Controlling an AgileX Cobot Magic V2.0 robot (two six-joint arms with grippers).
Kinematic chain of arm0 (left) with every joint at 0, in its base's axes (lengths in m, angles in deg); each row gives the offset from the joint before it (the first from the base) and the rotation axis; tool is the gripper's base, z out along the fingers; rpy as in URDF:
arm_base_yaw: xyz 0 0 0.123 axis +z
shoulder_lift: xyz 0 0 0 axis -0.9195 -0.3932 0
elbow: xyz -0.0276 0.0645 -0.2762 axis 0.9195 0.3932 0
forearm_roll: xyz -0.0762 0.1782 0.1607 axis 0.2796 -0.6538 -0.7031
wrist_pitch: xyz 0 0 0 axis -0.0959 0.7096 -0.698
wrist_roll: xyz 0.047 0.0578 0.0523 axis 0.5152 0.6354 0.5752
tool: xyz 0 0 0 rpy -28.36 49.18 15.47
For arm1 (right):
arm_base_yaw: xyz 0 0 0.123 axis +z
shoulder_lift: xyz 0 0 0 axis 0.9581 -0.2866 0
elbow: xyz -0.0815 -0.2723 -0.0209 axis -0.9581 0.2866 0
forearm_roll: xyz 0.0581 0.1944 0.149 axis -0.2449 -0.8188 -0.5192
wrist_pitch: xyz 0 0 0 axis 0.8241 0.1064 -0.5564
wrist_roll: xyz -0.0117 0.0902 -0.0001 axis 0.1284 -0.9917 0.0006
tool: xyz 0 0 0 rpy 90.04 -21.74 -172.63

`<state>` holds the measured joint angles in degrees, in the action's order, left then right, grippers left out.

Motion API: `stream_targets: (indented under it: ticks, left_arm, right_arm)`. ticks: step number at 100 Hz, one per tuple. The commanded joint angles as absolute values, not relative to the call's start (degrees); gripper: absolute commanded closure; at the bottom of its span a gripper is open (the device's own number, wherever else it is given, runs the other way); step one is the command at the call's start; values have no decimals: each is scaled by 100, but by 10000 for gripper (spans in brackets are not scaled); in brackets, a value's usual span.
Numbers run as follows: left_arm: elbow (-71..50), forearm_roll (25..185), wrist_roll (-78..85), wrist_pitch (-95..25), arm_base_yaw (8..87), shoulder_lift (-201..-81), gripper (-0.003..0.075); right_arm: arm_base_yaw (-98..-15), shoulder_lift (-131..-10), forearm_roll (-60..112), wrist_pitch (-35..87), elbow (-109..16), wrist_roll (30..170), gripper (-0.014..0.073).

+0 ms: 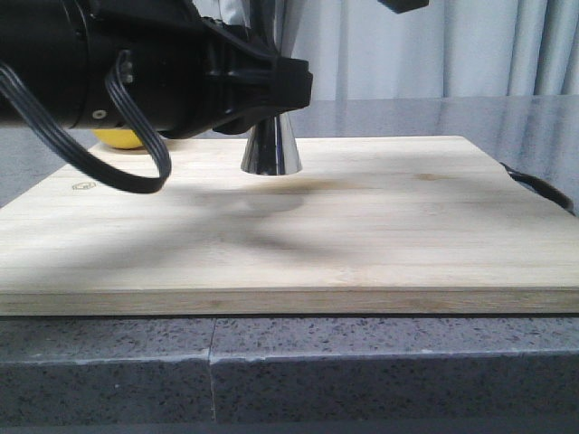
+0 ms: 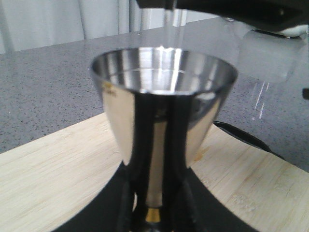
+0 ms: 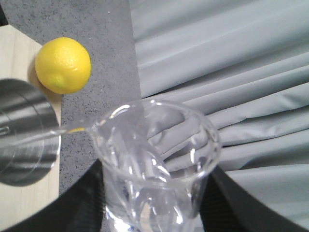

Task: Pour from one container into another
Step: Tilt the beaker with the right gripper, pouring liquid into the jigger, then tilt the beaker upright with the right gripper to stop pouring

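Observation:
The steel jigger (image 2: 164,101) stands upright on the wooden board (image 1: 362,226). My left gripper (image 2: 154,193) is shut on its narrow waist, just above the gold band. In the front view only the jigger's lower cone (image 1: 271,149) shows below the left gripper (image 1: 271,86). My right gripper (image 3: 154,203) is shut on the clear glass beaker (image 3: 154,159), which is tilted with its lip toward the jigger's cup (image 3: 24,140). A thin clear stream (image 2: 174,24) falls from the beaker (image 2: 265,58) into the cup, which holds clear liquid.
A yellow lemon (image 1: 122,138) sits at the board's far left corner, behind the left arm, and shows beside the jigger as the lemon (image 3: 63,65). A black cable or strap (image 1: 538,185) lies off the board's right edge. Grey curtains hang behind the speckled counter.

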<state>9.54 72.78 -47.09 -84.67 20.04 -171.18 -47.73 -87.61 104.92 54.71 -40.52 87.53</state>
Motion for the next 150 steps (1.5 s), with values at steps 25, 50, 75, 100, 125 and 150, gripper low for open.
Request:
stream_targets:
  ticks: [25, 50, 75, 100, 125, 150]
  left_arm:
    - [768, 7299, -4747, -8942, 1974, -16865, 739]
    - [768, 7299, -4747, -8942, 1974, -16865, 739]
    - [768, 7299, -4747, -8942, 1974, -16865, 739]
    - [768, 7299, -4747, -8942, 1974, -16865, 739]
    - [768, 7284, -4747, -8942, 1974, -16865, 739]
    - [768, 7284, -4747, -8938, 1974, -16865, 739]
  right_arm:
    - [-4807, -8550, 10785, 5657, -4281, 8780, 398]
    - [-4807, -8550, 11201, 5644, -4281, 8780, 398]
    - [-4807, -8550, 11464, 5644, -4281, 8780, 398]
    - [-4807, -8550, 11787, 5644, -4281, 8780, 398]
    - [-4807, -8550, 12052, 5644, -4281, 8780, 398]
    - [-4807, -8550, 12209, 5644, -4281, 8780, 398]
